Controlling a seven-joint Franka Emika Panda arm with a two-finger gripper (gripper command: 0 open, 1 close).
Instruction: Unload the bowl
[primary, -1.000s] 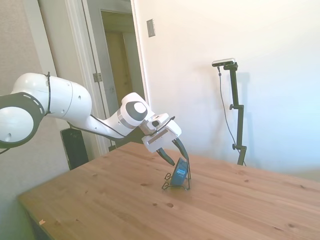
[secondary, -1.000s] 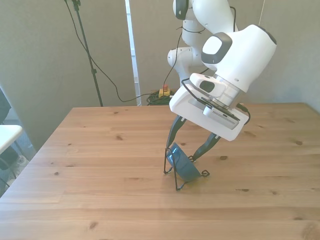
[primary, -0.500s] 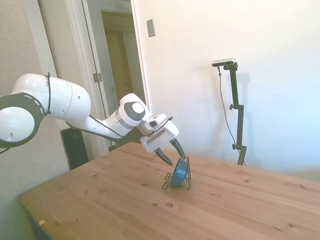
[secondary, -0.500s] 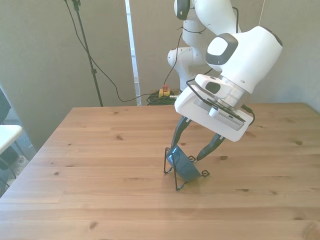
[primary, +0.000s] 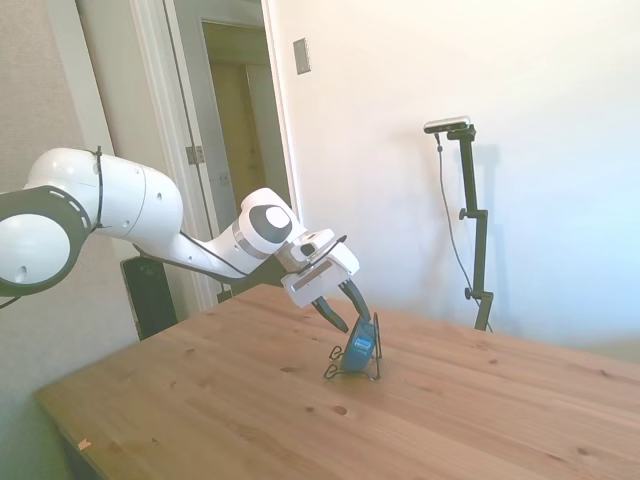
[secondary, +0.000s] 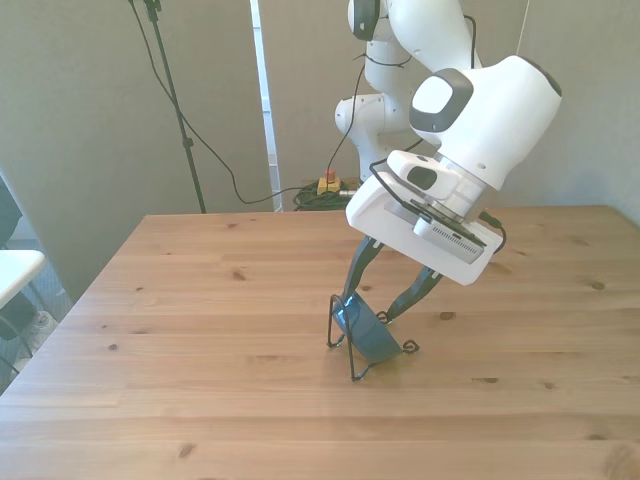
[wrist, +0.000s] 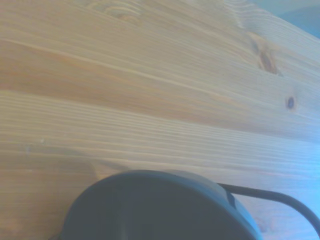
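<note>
A small blue bowl (secondary: 365, 333) stands on its edge in a thin black wire rack (secondary: 352, 368) near the middle of the wooden table (secondary: 200, 300). My gripper (secondary: 372, 306) hangs tilted just above it. It is open, with one dark finger on each side of the bowl's upper rim. From the side, the bowl (primary: 362, 344) leans in the rack (primary: 338, 368) and the gripper (primary: 353, 316) reaches down to its top. Up close, the wrist view has the bowl's dark rounded edge (wrist: 160, 205) and a rack wire (wrist: 280, 199).
Bare wooden boards surround the rack on all sides. The table's near edge (primary: 60, 420) lies to the side view's lower left. Cables and a thin stand (secondary: 175, 100) are behind the table, off its surface.
The hand shifted very slightly toward the front view's right, then settled back a little. The fingers stay apart around the bowl's rim. Bowl and rack have not moved.
</note>
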